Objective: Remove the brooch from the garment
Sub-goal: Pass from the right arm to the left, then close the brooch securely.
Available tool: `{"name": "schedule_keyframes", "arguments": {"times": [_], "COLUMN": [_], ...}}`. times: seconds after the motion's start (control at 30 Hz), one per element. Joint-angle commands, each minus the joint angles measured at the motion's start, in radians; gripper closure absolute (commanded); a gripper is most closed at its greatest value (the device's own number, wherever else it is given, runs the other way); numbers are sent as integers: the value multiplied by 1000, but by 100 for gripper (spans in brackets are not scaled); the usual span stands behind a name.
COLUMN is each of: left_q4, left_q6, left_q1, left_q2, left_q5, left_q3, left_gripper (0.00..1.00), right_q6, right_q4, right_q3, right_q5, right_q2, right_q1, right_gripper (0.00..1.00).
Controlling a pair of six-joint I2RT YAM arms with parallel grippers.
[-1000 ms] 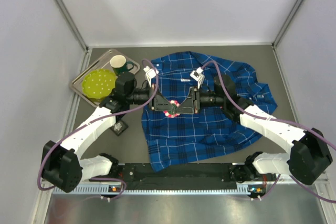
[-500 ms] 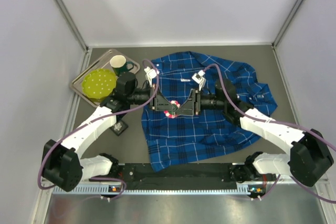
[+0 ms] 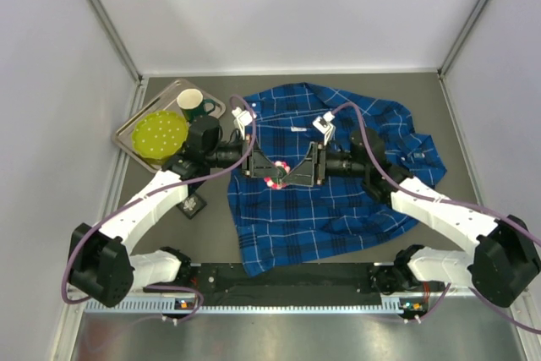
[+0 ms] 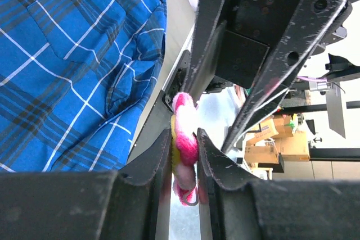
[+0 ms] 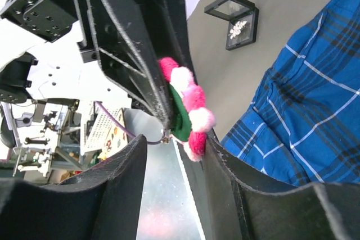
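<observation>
Above the middle of the garment (image 3: 355, 209), the left gripper (image 3: 269, 172) pinches the pink-and-white brooch (image 4: 184, 133) between its jaws. The brooch seems lifted clear of the cloth, though the pin is hard to see. The right gripper (image 3: 296, 175) faces it, jaws spread. What remains is carrying the brooch away from the garment.

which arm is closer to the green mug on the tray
Left. The left arm passes right beside the mug, at the tray's edge; the right arm reaches in from the far side of the shirt, well away from the mug.
</observation>
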Motion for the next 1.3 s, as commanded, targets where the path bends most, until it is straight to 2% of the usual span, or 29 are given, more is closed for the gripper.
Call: {"name": "schedule_keyframes", "arguments": {"times": [0.0, 0.07, 0.4, 0.67, 0.77, 0.87, 0.9, 0.93, 0.97, 1.03, 1.1, 1.2, 1.23, 1.27], "left_q4": [8, 8, 58, 71, 80, 87, 90, 95, 109, 146, 173, 175, 175, 179], "left_q6": [-1, -3, -40, -46, -52, -54, -54, -57, -58, -79, -84, -83, -86, -89], "left_q1": [2, 2, 0, 0, 0, 0, 0, 0, 2, 0, 2, 5, 7, 8], "left_q2": [-6, -8, -11, -9, -15, -17, -15, -18, -23, -34, -52, -64, -66, -67], "left_q5": [-7, -1, 17, 30, 39, 53, 56, 62, 67, 79, 73, 60, 59, 59], "left_q3": [36, 37, 23, 17, 11, 8, 7, 5, 4, -3, -4, 0, 2, 0], "left_gripper": [92, 91, 92, 92, 91, 91, 91, 91, 86, 79, 66, 57, 45, 40], "right_q6": [-20, -43, -15, -9, -8, -12, -12, -15, -17, -22, -26, -3, 1, 4], "right_q4": [26, -23, 66, 83, 84, 84, 86, 84, 83, 90, 109, 159, 167, 171], "right_q3": [17, 31, 51, 60, 72, 77, 78, 77, 69, 57, 35, 15, 11, 9], "right_q5": [11, 25, 26, 23, 23, 28, 26, 25, 25, 20, 11, -9, -15, -15], "right_q2": [-56, -56, 10, 39, 51, 60, 63, 65, 62, 53, 46, 46, 45, 46], "right_q1": [-1, -1, 30, 33, 33, 36, 38, 38, 36, 36, 36, 36, 36, 35], "right_gripper": [56, 56, 68, 66, 69, 78, 92, 97, 100, 100, 100, 100, 100, 100]}}
